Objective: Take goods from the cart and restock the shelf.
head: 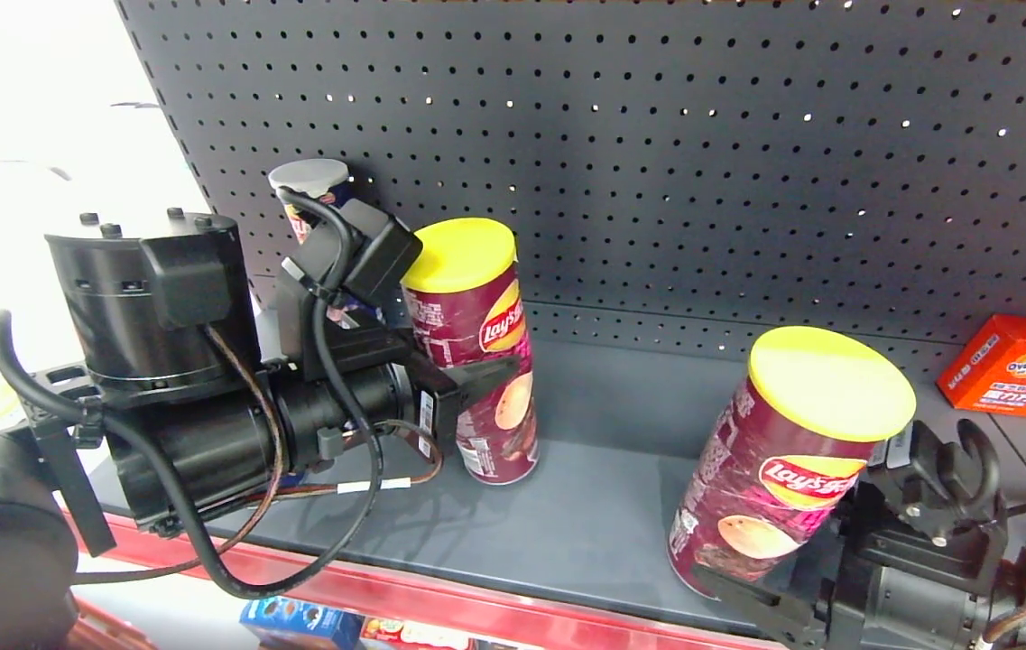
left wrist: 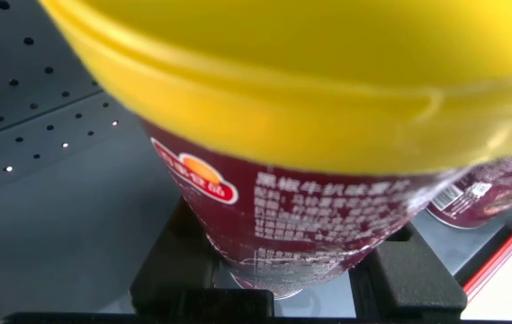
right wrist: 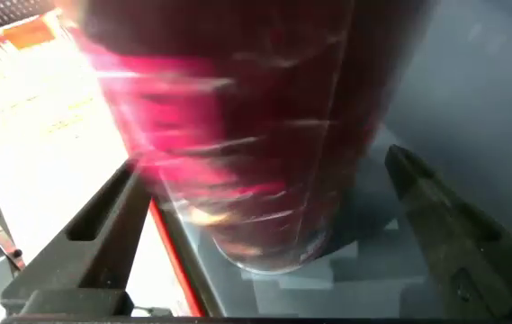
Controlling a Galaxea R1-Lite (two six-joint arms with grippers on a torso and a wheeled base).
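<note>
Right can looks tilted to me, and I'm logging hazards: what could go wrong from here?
1. The right can seems to lean and stands near the front edge of the shelf. The right hand is open around it, so a nudge could tip it off.
2. A small can stands just behind the left hand, which is at the left can; pushing deeper might knock it over.

Head camera overlooks shelf point(head: 603, 533); wrist cameras sit close against its 2 cans point(head: 476, 361).
</note>
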